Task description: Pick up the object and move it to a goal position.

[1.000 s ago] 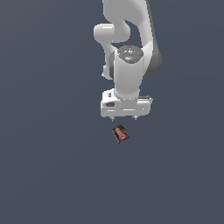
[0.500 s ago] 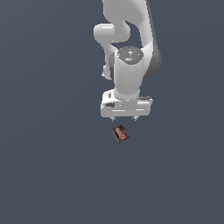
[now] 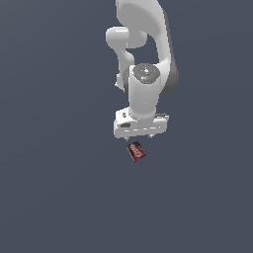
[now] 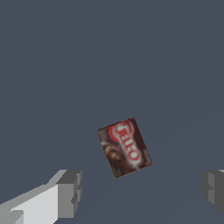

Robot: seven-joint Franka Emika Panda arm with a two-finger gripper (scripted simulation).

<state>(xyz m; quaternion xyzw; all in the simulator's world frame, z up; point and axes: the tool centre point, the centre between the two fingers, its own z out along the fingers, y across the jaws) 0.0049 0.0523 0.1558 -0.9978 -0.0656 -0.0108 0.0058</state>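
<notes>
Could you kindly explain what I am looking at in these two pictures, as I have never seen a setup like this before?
These are computer-rendered pictures of a simulated robot arm, white and jointed, with a two-fingered claw at its end. The exterior view comes from a camera off the arm and shows the lower part of the arm reaching down over a plain dark grey surface. The wrist view comes from a camera on the arm itself, looking past the claw's two grey fingertips. On the surface lies one small flat box with a dark red and brown printed face. The fingertips stand wide apart, so the claw is open and holds nothing. The box lies free, just ahead of the claw and untouched.
</notes>
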